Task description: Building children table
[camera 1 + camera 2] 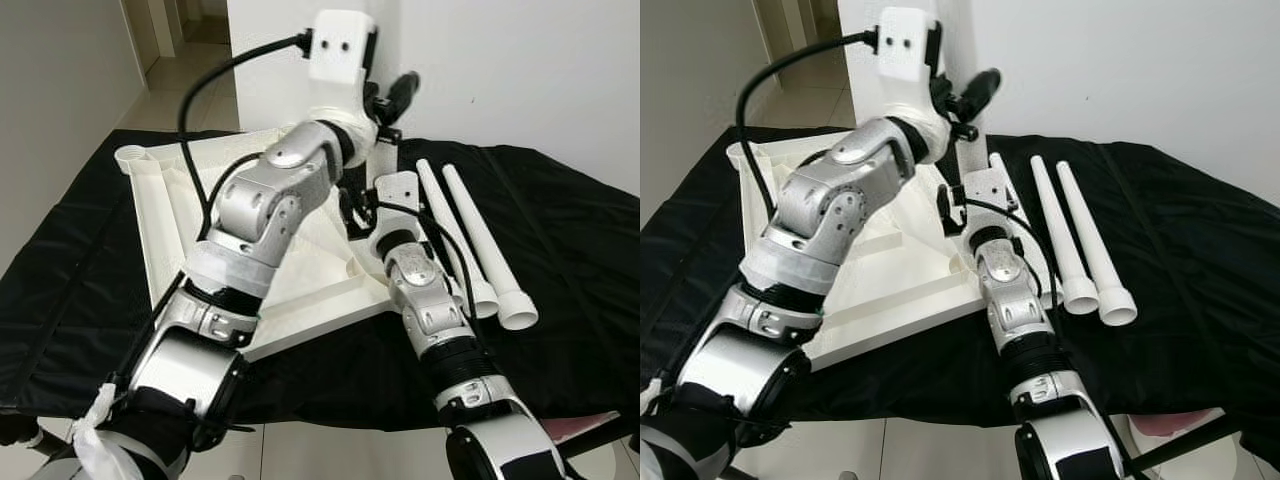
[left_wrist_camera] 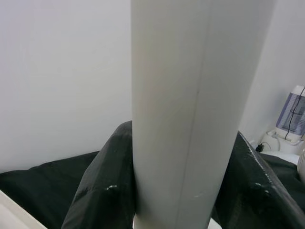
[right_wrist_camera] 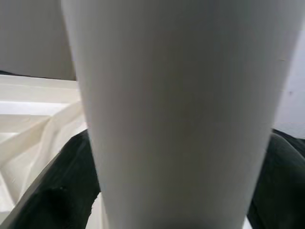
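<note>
Black cloth [image 1: 560,230] draped over the worktop, glossy pale floor tiles [image 1: 175,85] beyond at 11 o'clock, plain white wall [image 1: 520,70] behind. White tabletop [image 1: 175,215] lying upside down on the cloth, corner socket at 10 o'clock. Upright white leg [image 2: 186,114] near the tabletop's 4 o'clock corner, pinched high up by the left tool [image 1: 385,100], black fingers [image 2: 95,191] either side. Right tool [image 1: 375,195] lower on the same leg, fingers [image 3: 43,191] pressed against it. Three spare legs [image 1: 480,245] lying side by side at 3 o'clock, flared ends nearest.
</note>
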Tool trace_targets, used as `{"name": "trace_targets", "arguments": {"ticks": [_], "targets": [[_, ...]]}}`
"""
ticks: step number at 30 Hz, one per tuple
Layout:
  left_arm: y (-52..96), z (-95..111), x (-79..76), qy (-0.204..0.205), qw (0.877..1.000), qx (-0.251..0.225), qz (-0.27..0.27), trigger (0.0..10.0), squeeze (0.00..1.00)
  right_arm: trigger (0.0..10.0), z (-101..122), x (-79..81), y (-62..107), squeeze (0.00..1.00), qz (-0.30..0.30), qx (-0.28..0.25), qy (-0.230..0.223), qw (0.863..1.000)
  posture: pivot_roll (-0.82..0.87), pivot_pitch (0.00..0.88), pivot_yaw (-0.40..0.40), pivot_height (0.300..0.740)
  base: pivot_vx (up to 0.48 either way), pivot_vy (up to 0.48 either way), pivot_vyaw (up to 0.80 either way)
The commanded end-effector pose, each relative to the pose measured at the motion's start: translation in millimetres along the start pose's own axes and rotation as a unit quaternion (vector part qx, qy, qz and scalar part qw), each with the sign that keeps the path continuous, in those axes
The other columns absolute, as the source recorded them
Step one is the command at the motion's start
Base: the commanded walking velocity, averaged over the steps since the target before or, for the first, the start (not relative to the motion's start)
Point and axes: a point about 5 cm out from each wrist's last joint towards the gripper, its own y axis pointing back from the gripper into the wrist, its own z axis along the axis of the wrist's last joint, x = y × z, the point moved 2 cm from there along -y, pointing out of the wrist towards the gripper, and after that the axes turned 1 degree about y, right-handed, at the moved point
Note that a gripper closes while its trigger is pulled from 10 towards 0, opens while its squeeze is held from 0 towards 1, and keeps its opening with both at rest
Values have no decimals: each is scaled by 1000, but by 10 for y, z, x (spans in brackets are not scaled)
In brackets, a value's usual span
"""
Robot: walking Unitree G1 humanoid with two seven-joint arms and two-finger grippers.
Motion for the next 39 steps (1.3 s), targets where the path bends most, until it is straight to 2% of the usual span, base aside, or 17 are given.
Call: {"name": "trace_targets", "arguments": {"ticks": [1, 7, 8, 9, 10, 11, 12, 21, 23, 26, 27, 31, 35, 36, 39], "targets": [[-6, 60, -53, -6, 1000, -16, -2, 10000, 0, 10000, 31, 61, -28, 0, -1, -2, 20, 1000, 55, 25, -21, 740, 0, 0, 0], [-18, 67, -75, -6, 1000, -21, -1, 10000, 0, 10000, 43, 103, -34, 0, -6, -4, 32, 999, 59, 24, -29, 740, 0, 0, 0], [-21, 70, -81, -7, 1000, -23, 1, 10000, 0, 7412, 42, 114, -35, 0, -11, -4, 37, 999, 59, 24, -29, 740, 0, 0, 0], [-23, 74, -81, -9, 1000, -25, 3, 10000, 0, 2627, 41, 133, -31, 0, -10, -4, 40, 999, 58, 24, -30, 740, 0, 0, 0], [-23, 74, -81, -9, 1000, -25, 3, 10000, 0, 2627, 41, 133, -31, 0, -10, -4, 40, 999, 58, 24, -30, 740, 0, 0, 0], [-24, 78, -80, -10, 1000, -27, 5, 10000, 0, 667, 37, 146, -26, 0, -9, -3, 39, 999, 58, 23, -31, 740, 0, 0, 0], [-26, 79, -80, -11, 1000, -28, 7, 10000, 0, 0, 28, 158, -24, 0, -11, -2, 35, 999, 56, 24, -31, 740, 0, 0, 0], [-32, 75, -100, -26, 999, -27, 8, 10000, 0, 0, -55, 143, -9, 0, -28, 17, 20, 999, 56, 26, -28, 740, 0, 0, 0], [-27, 87, -130, -54, 998, -34, 1, 10000, 0, 0, -73, 126, -5, 0, -34, 22, 10, 999, 56, 28, -27, 740, 0, 0, 0], [-23, 85, -148, -58, 998, -36, -4, 10000, 0, 39, -80, 119, -3, 0, -37, 24, 3, 999, 56, 29, -27, 740, 0, 0, 0], [-9, 66, -201, -41, 998, -41, -22, 10000, 1000, 10000, -61, 83, -6, 0, -41, 17, -12, 999, 57, 31, -27, 740, 0, 0, 0], [0, 54, -229, -23, 998, -44, -31, 10000, 1000, 10000, -60, 42, -6, 0, -50, 17, -20, 998, 56, 31, -27, 740, 0, 0, 0], [7, 70, -256, -26, 998, -51, -38, 10000, 1000, 10000, -77, 4, -5, 0, -59, 21, -25, 998, 54, 30, -27, 740, 0, 0, 0], [15, 82, -275, -30, 997, -57, -42, 10000, 0, 10000, -85, -6, 1, 0, -61, 22, -27, 998, 49, 27, -29, 740, 0, 0, 0], [35, 85, -291, -14, 997, -68, -44, 10000, 0, 10000, -112, -22, 10, 0, -64, 27, -33, 997, 47, 24, -31, 740, 0, 0, 0]]}}
